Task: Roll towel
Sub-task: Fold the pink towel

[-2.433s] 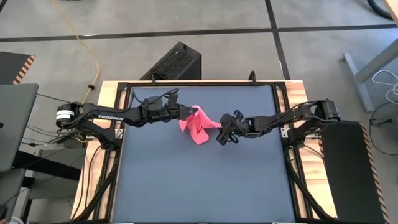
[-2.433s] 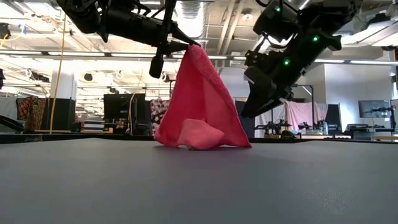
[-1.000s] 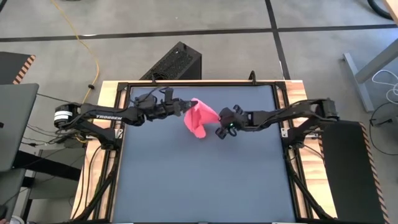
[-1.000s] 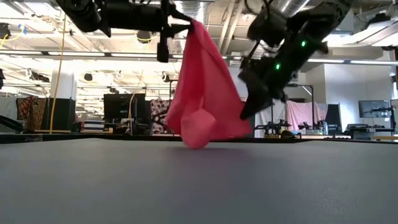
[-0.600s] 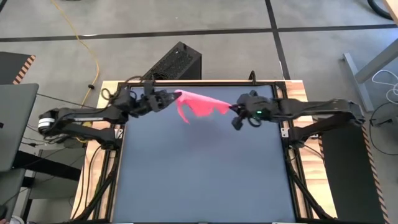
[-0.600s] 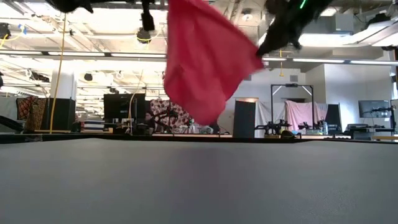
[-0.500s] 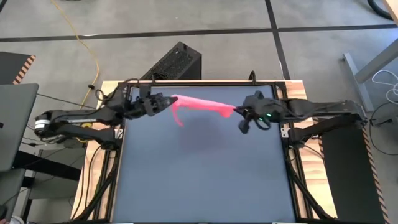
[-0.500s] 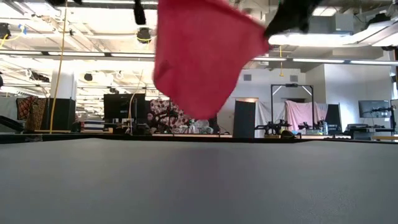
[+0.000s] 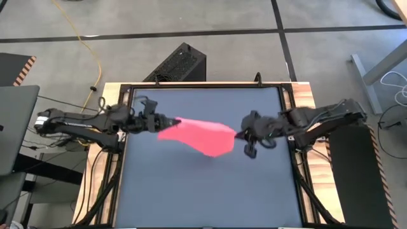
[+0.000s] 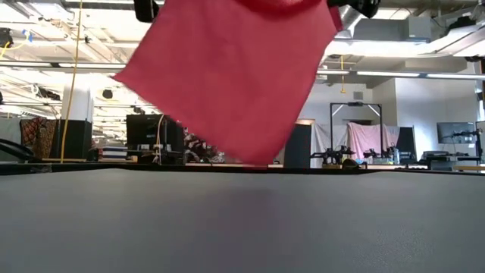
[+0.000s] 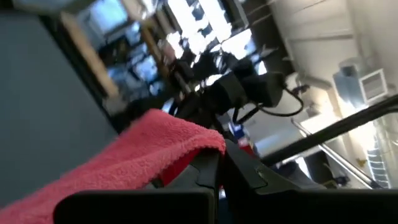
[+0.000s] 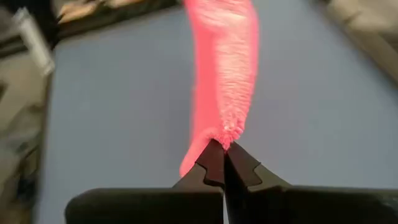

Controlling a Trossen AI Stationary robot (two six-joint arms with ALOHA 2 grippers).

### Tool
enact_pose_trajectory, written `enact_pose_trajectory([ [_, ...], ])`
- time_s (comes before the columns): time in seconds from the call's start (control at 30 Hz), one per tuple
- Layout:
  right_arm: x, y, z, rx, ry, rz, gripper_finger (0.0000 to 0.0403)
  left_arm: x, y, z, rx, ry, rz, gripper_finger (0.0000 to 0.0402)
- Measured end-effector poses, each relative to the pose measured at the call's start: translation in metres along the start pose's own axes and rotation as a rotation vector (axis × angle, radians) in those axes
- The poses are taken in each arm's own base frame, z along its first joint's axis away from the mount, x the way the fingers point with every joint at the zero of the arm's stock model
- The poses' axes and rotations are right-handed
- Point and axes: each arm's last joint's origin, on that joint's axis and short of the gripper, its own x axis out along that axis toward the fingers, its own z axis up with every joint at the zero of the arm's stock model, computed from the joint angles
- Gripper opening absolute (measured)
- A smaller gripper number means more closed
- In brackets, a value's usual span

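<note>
the towel (image 9: 198, 135) is held stretched in the air above the table (image 9: 203, 191) — one corner clamped in the left gripper (image 9: 170, 120), another in the right gripper (image 9: 240, 134); a pinched corner could be pulled free if overstretched

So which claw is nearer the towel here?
Neither: left claw and right claw each pinch a corner of the towel, stretched between them above the table.

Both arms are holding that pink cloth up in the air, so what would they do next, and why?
Probably lower it flat onto the table. The towel hangs stretched between the left tool and right tool, each shut on a corner, with its lowest tip just above the surface.
</note>
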Motion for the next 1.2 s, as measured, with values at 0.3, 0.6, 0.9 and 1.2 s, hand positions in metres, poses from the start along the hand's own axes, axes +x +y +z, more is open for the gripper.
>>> enact_pose_trajectory([
  [0.3,-0.001,0.034,-0.018,0.099,0.069,0.098,0.0012,0.013,0.0,-0.045,-0.209,0.129,0.034,0.0],
  [0.6,-0.045,0.033,-0.016,0.138,-0.05,0.237,0.0012,0.001,-0.016,-0.027,-0.241,0.049,-0.078,0.0],
  [0.9,-0.045,0.023,-0.023,0.11,0.011,0.135,0.0012,-0.006,0.017,-0.044,-0.251,0.152,0.297,0.0],
  [1.2,0.0,0.003,-0.026,0.153,0.191,-0.129,0.0012,-0.01,0.036,-0.043,-0.139,0.153,0.483,0.0],
])
